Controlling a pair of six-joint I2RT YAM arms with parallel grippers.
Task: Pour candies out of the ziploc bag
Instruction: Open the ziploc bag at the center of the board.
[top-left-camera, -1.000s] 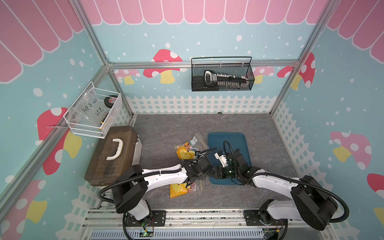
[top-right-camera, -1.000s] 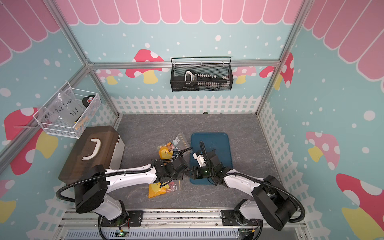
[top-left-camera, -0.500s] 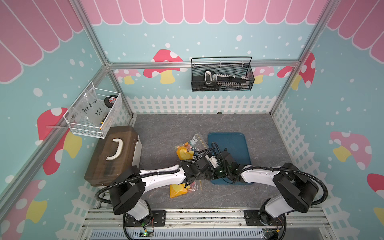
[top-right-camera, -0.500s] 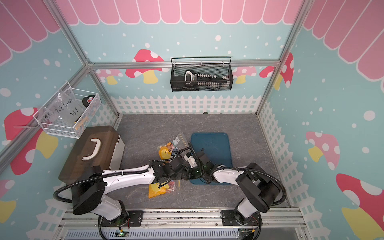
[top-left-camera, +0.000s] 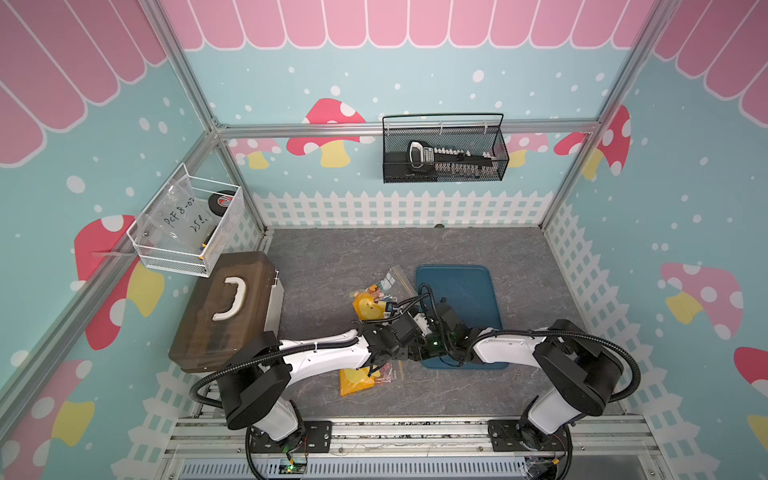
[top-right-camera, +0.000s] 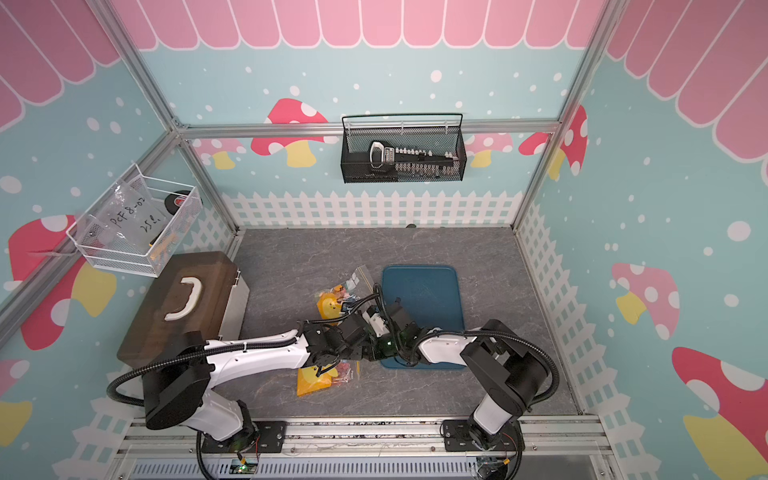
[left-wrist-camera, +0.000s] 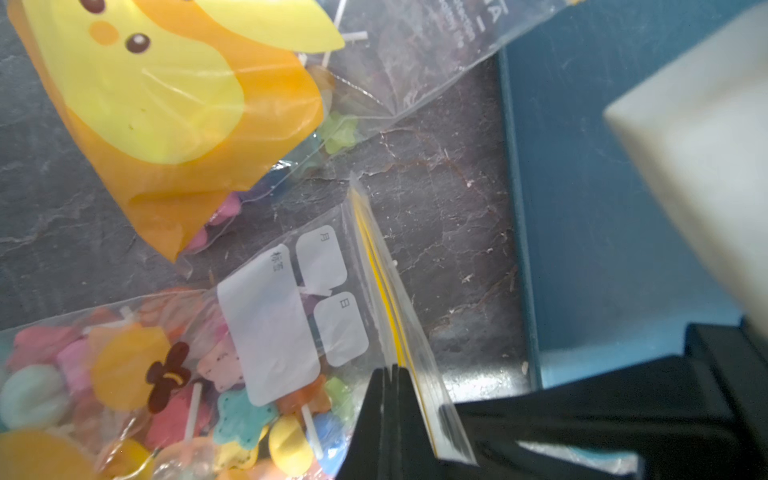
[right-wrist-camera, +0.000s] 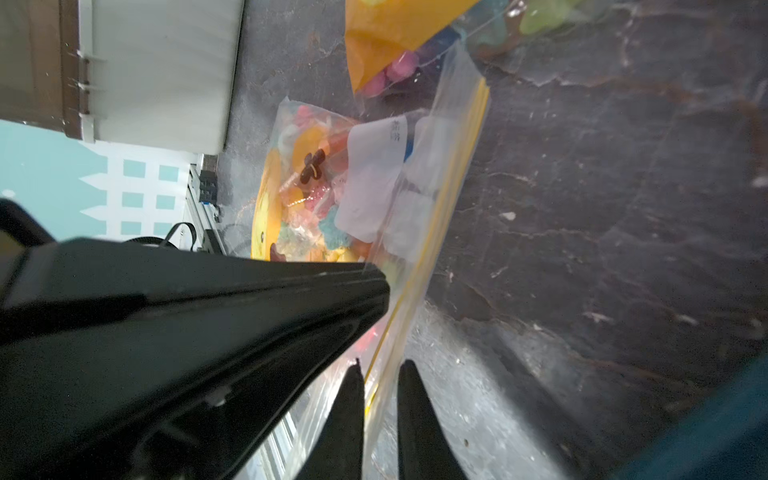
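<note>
The ziploc bag (left-wrist-camera: 266, 316) lies on the grey floor at the front, clear with white label patches and a yellow zip strip. The candies (left-wrist-camera: 241, 411) fill it: coloured star and round lollipops on white sticks, also seen as candies (right-wrist-camera: 316, 199) in the right wrist view. My left gripper (left-wrist-camera: 388, 370) is shut on the bag's top edge beside the zip strip. My right gripper (right-wrist-camera: 380, 365) is closing on the same edge, one finger on each side of the plastic lip. In both top views the two wrists meet over the bag (top-left-camera: 361, 380), which they partly hide.
A second clear bag (top-left-camera: 372, 301) with an orange and yellow inner pouch lies just behind. The blue tray (top-left-camera: 465, 291) sits to the right of the bags. A brown case (top-left-camera: 224, 307) stands at the left. Wire baskets (top-left-camera: 444, 149) hang on the walls.
My right gripper has moved left from over the blue tray to the bag's top edge and is closing its fingers there. The left gripper has stayed shut on the bag.
</note>
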